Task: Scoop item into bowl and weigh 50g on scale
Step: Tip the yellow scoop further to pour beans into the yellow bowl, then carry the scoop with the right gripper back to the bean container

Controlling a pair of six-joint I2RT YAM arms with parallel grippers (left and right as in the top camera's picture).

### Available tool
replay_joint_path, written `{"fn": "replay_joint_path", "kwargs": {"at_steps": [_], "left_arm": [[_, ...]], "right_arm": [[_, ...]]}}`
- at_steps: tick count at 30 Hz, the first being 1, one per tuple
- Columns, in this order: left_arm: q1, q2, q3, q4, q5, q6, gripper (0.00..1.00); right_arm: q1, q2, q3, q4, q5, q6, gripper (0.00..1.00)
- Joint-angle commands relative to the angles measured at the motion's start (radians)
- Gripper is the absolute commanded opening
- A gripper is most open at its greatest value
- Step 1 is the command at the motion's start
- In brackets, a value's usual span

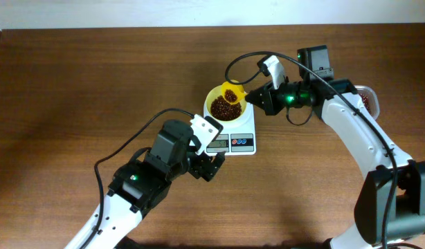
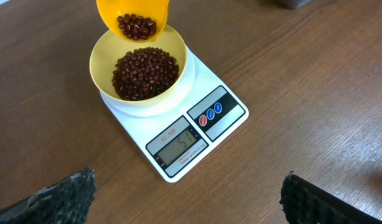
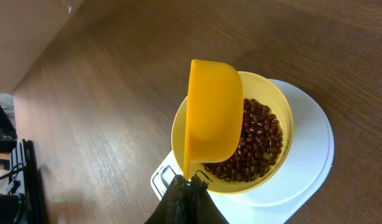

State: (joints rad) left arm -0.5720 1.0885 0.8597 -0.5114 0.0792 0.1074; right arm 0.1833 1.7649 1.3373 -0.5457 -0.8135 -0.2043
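From overhead, the bowl (image 1: 223, 107) sits square on the scale (image 1: 233, 135) so the weight registers as the beans (image 1: 225, 108) go in. The right gripper (image 1: 257, 99) holds the yellow scoop (image 1: 231, 93) tipped over the bowl's far rim, close enough that nothing lands on the table (image 1: 95, 76). The left gripper (image 1: 211, 164) is parked just in front of the scale, touching nothing. The left wrist cam is basically there to read the display (image 2: 177, 145): it looks like 51 to me, though the digits are faint, so I'd guess we're at target or a hair over. Its fingers (image 2: 66, 198) are spread wide and empty, and there are some beans sitting in the scoop. In the right wrist view, the right gripper is pinched tight on the scoop's handle at the bottom of the frame, with the scoop on its side above the heap in the bowl — I'd hold off tipping any more in.
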Motion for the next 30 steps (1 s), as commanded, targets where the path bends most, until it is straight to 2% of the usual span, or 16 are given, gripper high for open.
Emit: {"fn": "replay_joint_path", "kwargs": {"at_steps": [1,3,5,8,10,18,21,25,30], "left_arm": [[-0.002,0.0,-0.008,0.002,0.003,-0.013,0.99],[-0.002,0.0,-0.008,0.002,0.003,-0.013,0.99],[-0.002,0.0,-0.008,0.002,0.003,-0.013,0.99],[-0.002,0.0,-0.008,0.002,0.003,-0.013,0.99],[-0.002,0.0,-0.008,0.002,0.003,-0.013,0.99],[-0.002,0.0,-0.008,0.002,0.003,-0.013,0.99],[-0.002,0.0,-0.008,0.002,0.003,-0.013,0.99],[-0.002,0.0,-0.008,0.002,0.003,-0.013,0.99],[-0.002,0.0,-0.008,0.002,0.003,-0.013,0.99]], "right_arm": [[0.007,-0.007,0.017,0.001,-0.024,0.047,0.04],[0.006,-0.007,0.017,0.003,-0.025,0.149,0.04],[0.006,-0.007,0.017,0.005,-0.055,0.359,0.04],[-0.005,-0.007,0.017,0.02,-0.15,0.453,0.04],[-0.068,-0.007,0.017,0.03,-0.222,0.524,0.04],[-0.351,-0.008,0.017,-0.01,-0.305,0.515,0.04],[-0.442,-0.013,0.017,-0.054,-0.293,0.426,0.04],[-0.567,-0.076,0.017,-0.106,-0.184,0.387,0.04],[-0.647,-0.195,0.017,-0.185,0.008,0.357,0.04]]}}
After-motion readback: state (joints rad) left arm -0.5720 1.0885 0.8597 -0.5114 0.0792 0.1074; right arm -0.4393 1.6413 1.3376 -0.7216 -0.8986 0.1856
